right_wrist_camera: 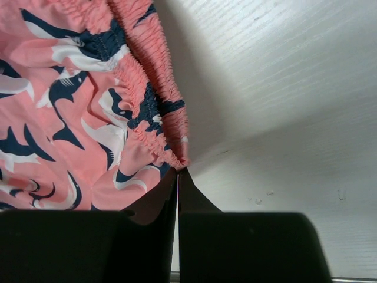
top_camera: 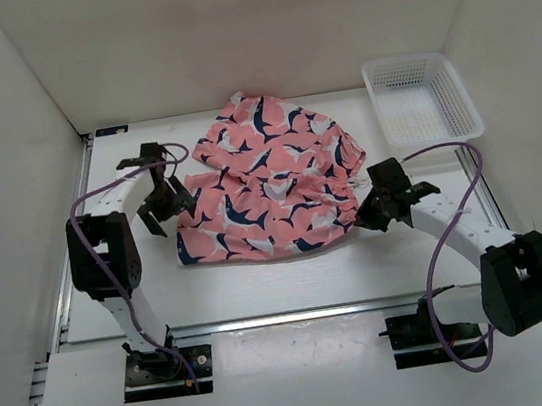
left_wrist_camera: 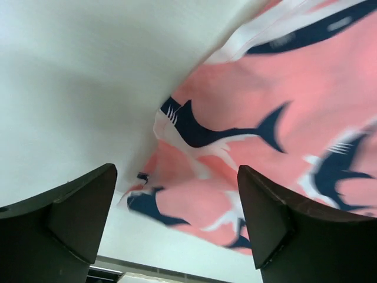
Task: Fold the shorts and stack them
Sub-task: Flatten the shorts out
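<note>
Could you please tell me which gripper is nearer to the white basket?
Right. The right gripper sits at the right edge of the shorts, just nearside of the basket. The left gripper is across the shorts, at their left edge.

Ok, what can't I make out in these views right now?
Right wrist: whether the right gripper actually pinches the shorts; its closed fingers cover the contact.
Top: how the shorts' legs lie, lost in crumpled folds.
Left wrist: the shorts at the right edge, blurred and cut off.
</note>
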Controlling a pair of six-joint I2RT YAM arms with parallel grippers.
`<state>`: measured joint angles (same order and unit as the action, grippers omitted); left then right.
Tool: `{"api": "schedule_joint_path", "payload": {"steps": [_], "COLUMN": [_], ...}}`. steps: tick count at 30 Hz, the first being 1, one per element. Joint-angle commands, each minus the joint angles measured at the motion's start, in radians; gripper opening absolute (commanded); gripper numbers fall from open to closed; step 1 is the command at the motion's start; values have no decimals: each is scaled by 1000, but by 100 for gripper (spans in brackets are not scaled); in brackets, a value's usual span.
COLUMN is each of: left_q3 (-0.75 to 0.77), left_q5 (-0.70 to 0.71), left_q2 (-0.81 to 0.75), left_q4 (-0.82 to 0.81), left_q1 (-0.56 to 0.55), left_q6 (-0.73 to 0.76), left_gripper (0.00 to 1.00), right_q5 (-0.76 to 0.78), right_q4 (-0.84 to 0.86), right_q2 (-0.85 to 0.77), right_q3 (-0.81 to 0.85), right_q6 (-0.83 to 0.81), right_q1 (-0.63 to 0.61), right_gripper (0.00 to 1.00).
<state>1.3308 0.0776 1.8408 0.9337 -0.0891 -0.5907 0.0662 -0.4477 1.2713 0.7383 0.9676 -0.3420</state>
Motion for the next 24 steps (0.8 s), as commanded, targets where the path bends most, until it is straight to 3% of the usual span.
{"api": "schedule_joint_path", "payload": {"steps": [1,6,11,13,16,24], "left_q3": [137,162,-117,-223,-413,-475], "left_q5": [116,136,48,-56,-150,-153], "left_q2": [-173,-290,-445,-501,-503,-430], "left_q4": [105,180,145,70,-16,-110], "left_q1": [-1,-1,-1,-1,-1,-11], "left_q6": [-3,-23,-70,-81,-124,-161], "left_gripper": [97,97,89,89,89,88], "right_q5": [27,27,27,27,27,17], "right_q4": [-23,-23,-23,-23,-13,-13], "right_q2": [-33,-33,-33,-33,-13,-13], "right_q3": [41,50,50,39,39,39], "right_q6": [-7,-7,-7,-7,-7,-17], "right_q1": [-3,-3,-3,-3,-3,-3], "right_gripper": [0,0,0,0,0,0]}}
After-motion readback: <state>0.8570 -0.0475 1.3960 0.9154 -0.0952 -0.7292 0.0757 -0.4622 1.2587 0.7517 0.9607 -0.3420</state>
